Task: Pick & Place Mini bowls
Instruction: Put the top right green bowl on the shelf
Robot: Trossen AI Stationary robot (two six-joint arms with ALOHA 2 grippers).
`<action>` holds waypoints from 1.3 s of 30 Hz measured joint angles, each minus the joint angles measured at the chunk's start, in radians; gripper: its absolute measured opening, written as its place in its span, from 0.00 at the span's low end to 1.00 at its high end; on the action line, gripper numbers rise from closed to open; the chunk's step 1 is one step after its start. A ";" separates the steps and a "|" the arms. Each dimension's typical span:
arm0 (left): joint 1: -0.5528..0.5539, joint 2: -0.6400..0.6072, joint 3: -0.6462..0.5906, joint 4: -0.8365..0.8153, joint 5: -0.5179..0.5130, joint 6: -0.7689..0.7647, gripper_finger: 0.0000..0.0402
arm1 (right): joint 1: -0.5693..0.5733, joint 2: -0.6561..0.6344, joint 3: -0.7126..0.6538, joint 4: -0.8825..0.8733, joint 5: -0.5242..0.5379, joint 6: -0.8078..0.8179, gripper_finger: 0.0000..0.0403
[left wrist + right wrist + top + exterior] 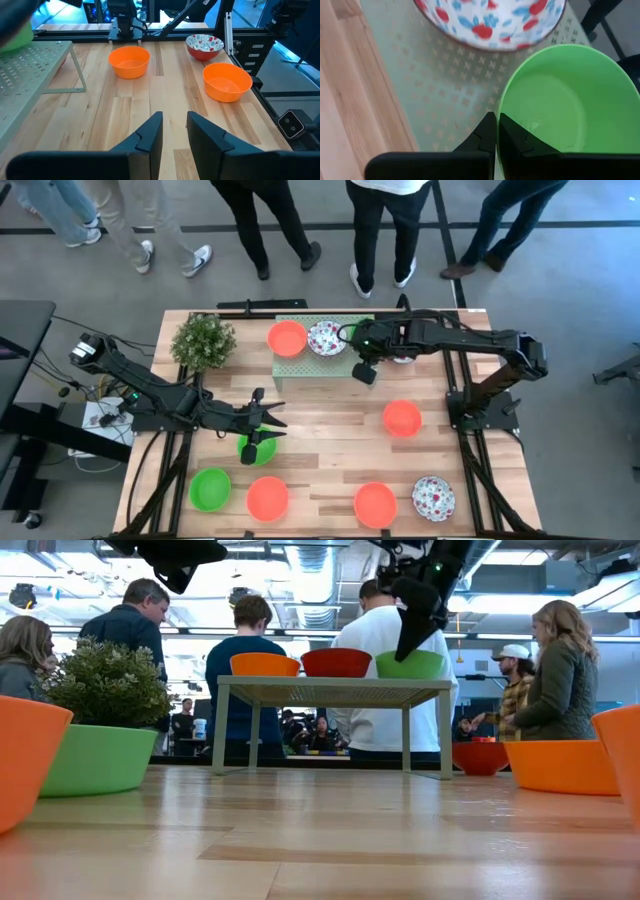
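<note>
Counting bowls (pixel 287 338): 4 orange, 3 green, 2 floral

The rack (pixel 300 363) is showing pale green mesh; on it an orange bowl (pixel 287 338) is sitting beside a white bowl (pixel 326 338) speckled in red and blue, then a bright green bowl (pixel 570 100); the table (pixel 320 425) is showing light wood planks; on it are lying two green bowls (pixel 210 488), three plain orange ones (pixel 267 497) (pixel 375 504) (pixel 402 418), and a floral white one (pixel 433 497); the plant (pixel 203 340) is looking bushy green; both arms are showing black.
</note>
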State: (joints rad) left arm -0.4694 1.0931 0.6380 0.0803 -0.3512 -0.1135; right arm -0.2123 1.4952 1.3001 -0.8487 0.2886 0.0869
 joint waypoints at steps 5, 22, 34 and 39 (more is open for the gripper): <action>0.000 0.000 0.000 0.000 0.000 0.000 0.22 | 0.009 0.000 -0.013 0.029 0.000 -0.006 0.00; 0.000 0.000 0.000 0.009 0.000 0.000 0.22 | 0.000 0.000 -0.013 0.033 -0.007 -0.007 0.04; 0.000 0.000 0.000 0.016 0.000 0.000 0.22 | -0.013 0.000 -0.013 0.050 -0.079 -0.041 0.04; 0.000 0.000 0.000 0.018 0.000 0.000 0.22 | -0.013 0.000 -0.013 0.050 -0.079 -0.042 0.06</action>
State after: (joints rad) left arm -0.4698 1.0931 0.6380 0.0982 -0.3511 -0.1131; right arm -0.2249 1.4952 1.2873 -0.7986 0.2096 0.0452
